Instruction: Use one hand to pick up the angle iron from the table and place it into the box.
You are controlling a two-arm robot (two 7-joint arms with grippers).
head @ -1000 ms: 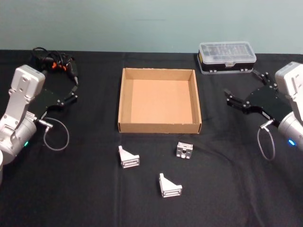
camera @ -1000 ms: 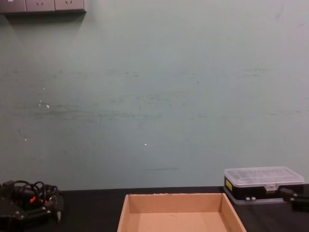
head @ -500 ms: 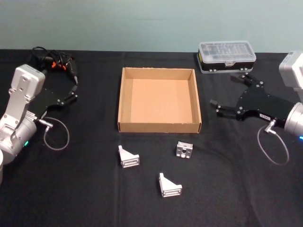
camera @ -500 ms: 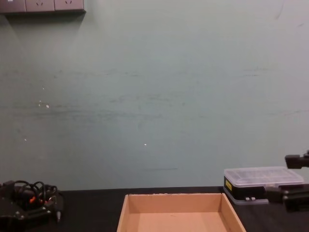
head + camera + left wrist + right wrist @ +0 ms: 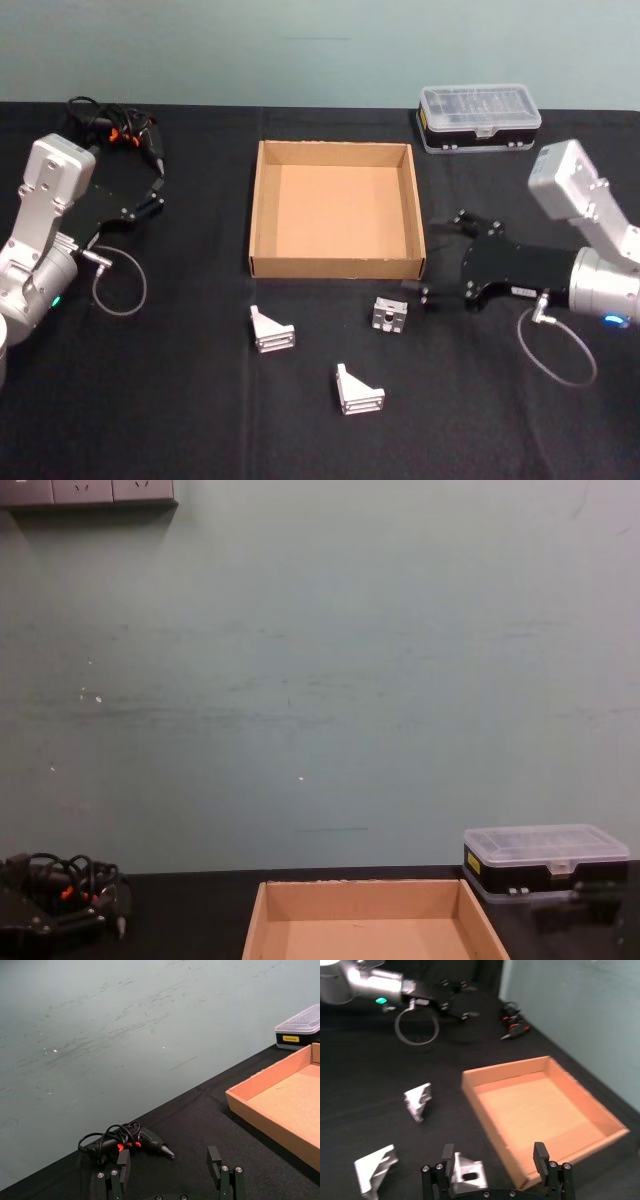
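Left gripper (image 5: 152, 190) sits at about 9 o'clock on the table (image 5: 180, 420), fingers spread apart. There's a tangle of cables with a little glue gun just past it at 10. The box (image 5: 256, 215) is in the middle, a bit toward 12, open side up. All three brackets lie on the tabletop on the 6 o'clock side of it. The left angle iron (image 5: 271, 331) is off the box's left front corner, the near angle iron (image 5: 359, 391) is closest to the robot, and the right angle iron (image 5: 389, 316) is off the right front corner. Right gripper (image 5: 440, 258) hangs just at 3 o'clock of that last one, jaws wide apart. The clear-lidded case (image 5: 480, 118) sits at 1.
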